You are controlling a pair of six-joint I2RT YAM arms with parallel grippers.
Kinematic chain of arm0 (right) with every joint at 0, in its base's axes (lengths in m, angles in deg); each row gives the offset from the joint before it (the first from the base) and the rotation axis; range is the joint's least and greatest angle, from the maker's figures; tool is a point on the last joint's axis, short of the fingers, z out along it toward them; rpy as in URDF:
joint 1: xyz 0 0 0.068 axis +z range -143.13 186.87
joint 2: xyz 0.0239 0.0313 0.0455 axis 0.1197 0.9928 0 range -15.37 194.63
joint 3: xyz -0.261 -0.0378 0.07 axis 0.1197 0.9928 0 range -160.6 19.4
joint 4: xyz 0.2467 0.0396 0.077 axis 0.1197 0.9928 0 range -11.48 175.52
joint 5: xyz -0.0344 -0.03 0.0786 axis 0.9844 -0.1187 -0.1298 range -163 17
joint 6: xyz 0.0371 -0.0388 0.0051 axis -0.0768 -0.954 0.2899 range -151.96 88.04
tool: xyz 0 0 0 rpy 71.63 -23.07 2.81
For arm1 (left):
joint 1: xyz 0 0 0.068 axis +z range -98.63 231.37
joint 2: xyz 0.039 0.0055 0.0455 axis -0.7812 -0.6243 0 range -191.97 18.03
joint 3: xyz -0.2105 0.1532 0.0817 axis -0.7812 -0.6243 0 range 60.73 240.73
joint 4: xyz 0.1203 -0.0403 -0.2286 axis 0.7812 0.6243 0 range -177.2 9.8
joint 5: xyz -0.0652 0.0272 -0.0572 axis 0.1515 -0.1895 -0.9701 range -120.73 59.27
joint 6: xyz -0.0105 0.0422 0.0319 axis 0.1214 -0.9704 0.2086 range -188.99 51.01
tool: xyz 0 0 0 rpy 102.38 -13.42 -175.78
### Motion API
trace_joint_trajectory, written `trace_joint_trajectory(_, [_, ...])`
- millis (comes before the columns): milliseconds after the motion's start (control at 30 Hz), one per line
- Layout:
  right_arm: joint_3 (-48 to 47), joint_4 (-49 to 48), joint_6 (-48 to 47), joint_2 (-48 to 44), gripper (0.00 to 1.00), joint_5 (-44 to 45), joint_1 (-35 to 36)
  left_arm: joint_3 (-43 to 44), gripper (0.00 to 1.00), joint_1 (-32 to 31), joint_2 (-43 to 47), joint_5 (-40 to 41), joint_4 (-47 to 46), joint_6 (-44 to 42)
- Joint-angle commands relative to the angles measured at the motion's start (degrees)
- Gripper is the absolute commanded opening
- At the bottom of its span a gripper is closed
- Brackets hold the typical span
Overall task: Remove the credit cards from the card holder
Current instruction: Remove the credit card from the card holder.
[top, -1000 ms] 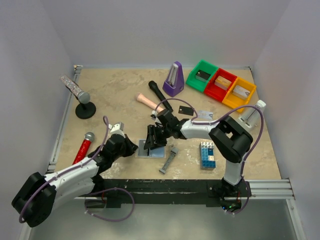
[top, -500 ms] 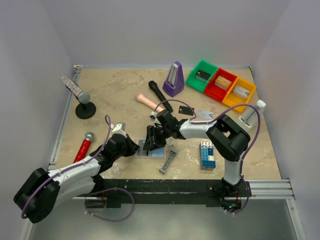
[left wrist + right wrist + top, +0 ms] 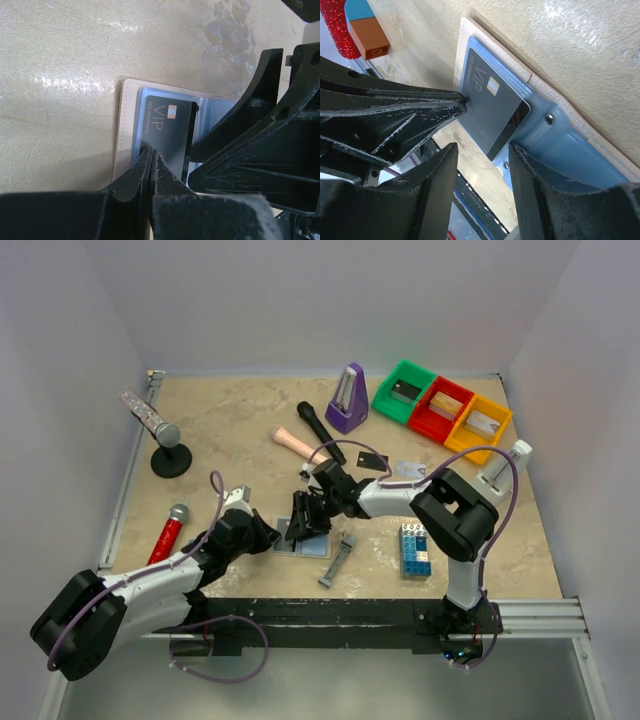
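The card holder point(image 3: 303, 541) lies open near the table's front; it is light blue point(image 3: 565, 145) with pale edging point(image 3: 120, 135). A black VIP credit card point(image 3: 170, 131) point(image 3: 492, 102) sits on its left panel. My left gripper point(image 3: 151, 152) point(image 3: 268, 536) is shut. Its tips touch that card's edge, and I cannot tell whether they pinch it. My right gripper point(image 3: 482, 162) point(image 3: 306, 514) stands open over the holder, its fingers either side of the card's corner. A black card point(image 3: 370, 460) and a greyish card point(image 3: 408, 468) lie loose behind.
A grey bar piece point(image 3: 338, 558) and a blue-and-white brick stack point(image 3: 415, 548) lie right of the holder. Further back are a purple metronome point(image 3: 347, 398), green point(image 3: 404, 390), red point(image 3: 440, 408) and orange point(image 3: 478, 425) bins, and black point(image 3: 318, 430) and red point(image 3: 168, 533) microphones.
My left gripper has edged slightly right toward the holder. The right gripper stays over the holder, its elbow a little shifted.
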Motion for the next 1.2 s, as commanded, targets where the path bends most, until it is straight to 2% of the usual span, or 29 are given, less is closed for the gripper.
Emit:
trace_joint_trajectory(0, [-1.07,-3.79,1.57,0.54,0.49,-1.47,0.20,-2.11,0.00,0.10,-0.89,0.28,-0.27,0.58])
trace_joint_trajectory(333, [1.21,-12.57,6.05,1.33,0.47,-3.84,0.11,-3.25,0.00,0.18,-0.80,0.02,-0.80,0.85])
trace_joint_trajectory(600, [0.51,-12.76,7.20,2.83,0.47,-4.20,-0.07,-3.08,0.00,0.18,0.60,-0.25,-0.10,1.02])
trace_joint_trajectory(933, [0.95,-12.32,7.11,3.36,0.46,-3.93,-0.68,0.35,0.00,0.19,9.56,1.68,7.99,-0.65])
trace_joint_trajectory(1167, [0.86,-12.05,7.02,3.36,0.46,-4.02,-0.68,1.84,0.00,0.27,12.12,4.84,11.51,-1.35])
